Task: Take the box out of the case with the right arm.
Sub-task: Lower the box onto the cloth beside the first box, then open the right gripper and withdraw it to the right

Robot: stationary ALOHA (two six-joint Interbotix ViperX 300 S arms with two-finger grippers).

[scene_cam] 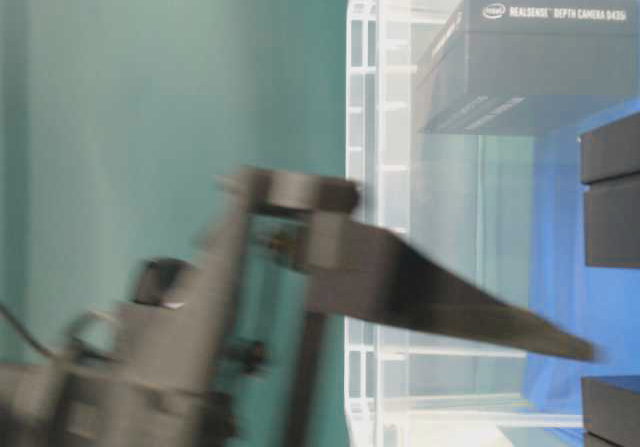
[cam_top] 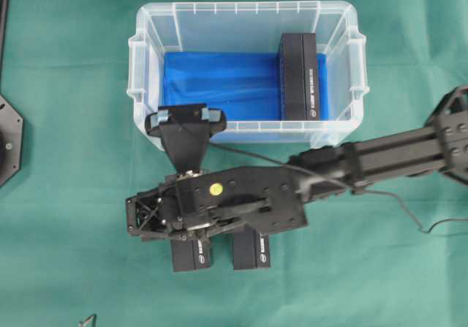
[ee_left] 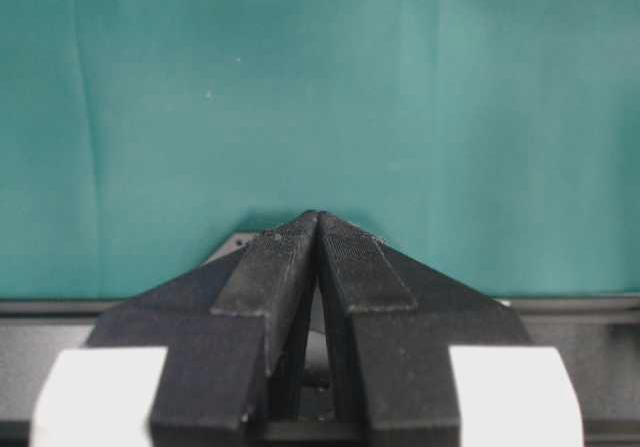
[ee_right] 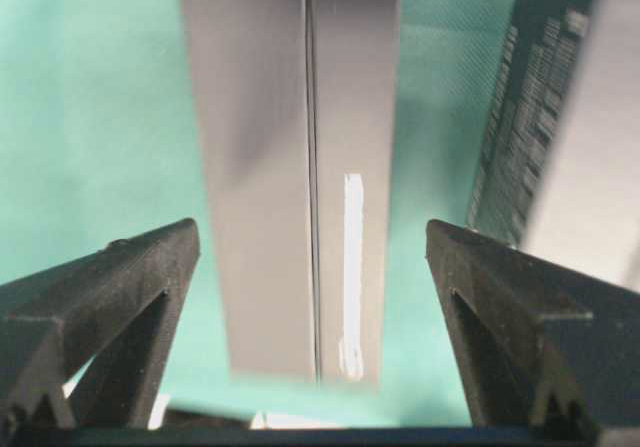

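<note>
My right gripper (ee_right: pixel 315 267), jaws apart, straddles a black rectangular cardboard box (ee_right: pixel 300 167); lifting crookedly could topple it.

A green cloth-covered table (cam_top: pixel 66 217) is seen, with the case (cam_top: pixel 146 64) set at upper centre and two black boxes (cam_top: pixel 191 254) (cam_top: pixel 251 251) laid at lower centre.

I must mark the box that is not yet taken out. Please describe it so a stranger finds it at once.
Find the clear case with the blue bottom on the green cloth. One black box stands on edge at its right end. It alone is inside; two similar boxes lie outside, below the case.
</note>
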